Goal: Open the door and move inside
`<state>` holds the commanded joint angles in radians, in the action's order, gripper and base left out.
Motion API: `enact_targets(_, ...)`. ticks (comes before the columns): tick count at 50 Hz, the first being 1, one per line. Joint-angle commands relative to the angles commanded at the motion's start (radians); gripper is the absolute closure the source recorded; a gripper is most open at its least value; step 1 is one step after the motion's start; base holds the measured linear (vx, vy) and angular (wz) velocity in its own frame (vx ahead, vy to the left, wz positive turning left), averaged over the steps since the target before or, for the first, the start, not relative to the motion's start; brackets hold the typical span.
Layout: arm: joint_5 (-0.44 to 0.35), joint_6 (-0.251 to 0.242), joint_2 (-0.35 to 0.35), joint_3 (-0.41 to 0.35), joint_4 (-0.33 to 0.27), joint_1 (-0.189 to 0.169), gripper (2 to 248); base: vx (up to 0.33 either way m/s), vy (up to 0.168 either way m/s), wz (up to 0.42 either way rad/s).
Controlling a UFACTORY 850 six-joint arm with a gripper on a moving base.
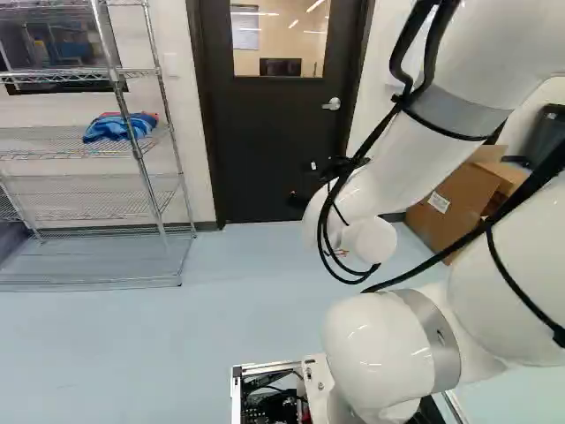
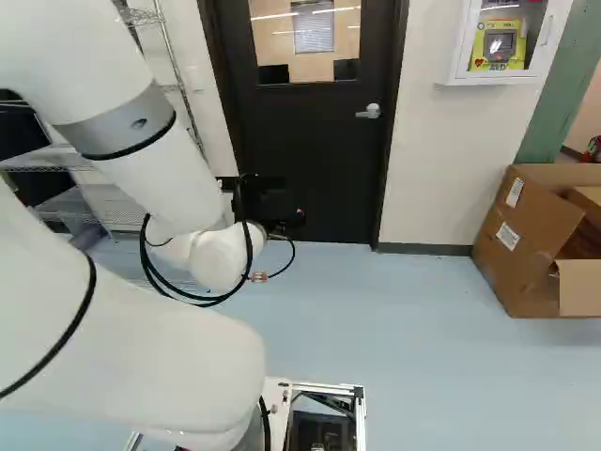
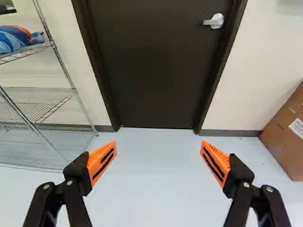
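Note:
The gripper [image 2: 268, 205] shows as a dark shape in front of the door in the right base view, its fingers hard to make out there. In the wrist view the gripper [image 3: 158, 158] stands open, its orange pads wide apart with nothing between them. Ahead of it is the dark door [image 3: 151, 66], closed in its frame. The silver lever handle [image 3: 214, 21] sits high near one edge of the door, well beyond the fingertips and not touched. The same handle [image 1: 332, 104] shows in the left base view, below the door's window [image 1: 281, 40].
A wire shelf rack [image 1: 146, 172] with a blue bundle [image 1: 115, 127] stands left of the door. To the door's right are an open cardboard box [image 2: 526, 244] on the floor and a wall cabinet [image 2: 502, 42]. Pale blue floor [image 2: 451, 357] lies between base and door.

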<state>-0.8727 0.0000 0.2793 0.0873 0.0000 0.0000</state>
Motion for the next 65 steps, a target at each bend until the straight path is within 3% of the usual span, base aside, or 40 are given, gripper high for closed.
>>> enact_targets(65, 0.000, 0.000, 0.000, 0.000, 0.000, 0.000, 3, 0.173, -0.024, 0.003)
